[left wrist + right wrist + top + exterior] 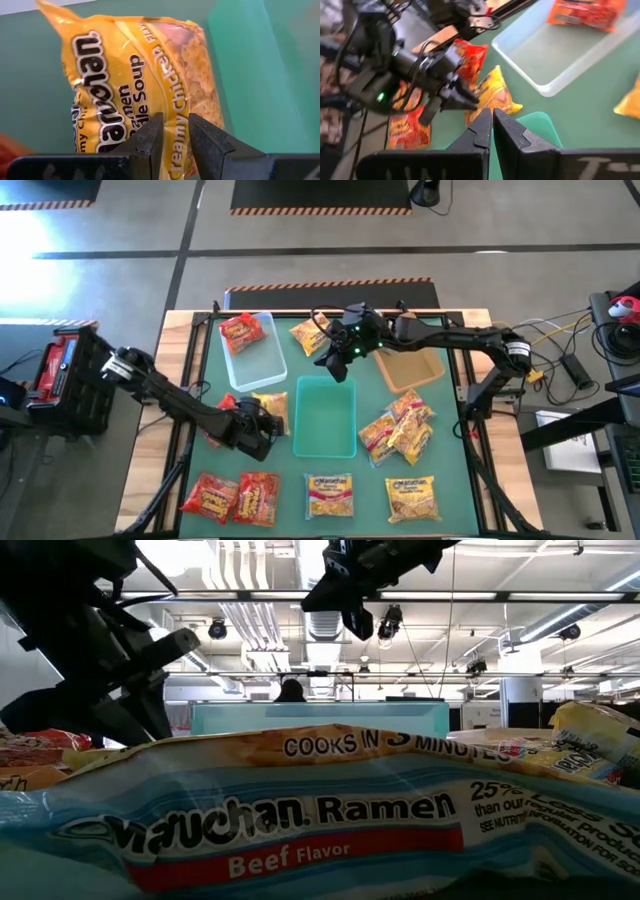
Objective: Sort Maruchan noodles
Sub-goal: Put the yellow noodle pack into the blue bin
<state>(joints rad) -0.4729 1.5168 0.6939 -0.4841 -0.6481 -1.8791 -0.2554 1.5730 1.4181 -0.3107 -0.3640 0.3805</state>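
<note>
My left gripper [258, 423] sits left of the teal bin [325, 442], shut on a yellow Creamy Chicken packet [135, 75], which also shows in the high view [272, 406]. My right gripper [335, 360] hovers over the teal bin's far end with its fingers shut [491, 115] and empty. A red packet [240, 332] lies in the clear bin [262, 365]. One yellow packet [307, 333] lies beside the clear bin. Several packets [400, 430] are heaped right of the teal bin. Two red [232, 498] and two yellow ones [328, 495] line the near edge. My left gripper pinches the yellow packet between its two fingers [152, 137] at one short end [175, 112], coming tilted downward from the table's left. The rest of the packet stretches away from the fingers toward the teal bin. Whether it is clear of the mat I cannot tell.
The tan bin [412, 368] stands right of my right gripper. A Beef Flavor packet [300, 820] lies right in front of the low camera and blocks most of that view. A green mat [370, 395] covers the table between the bins.
</note>
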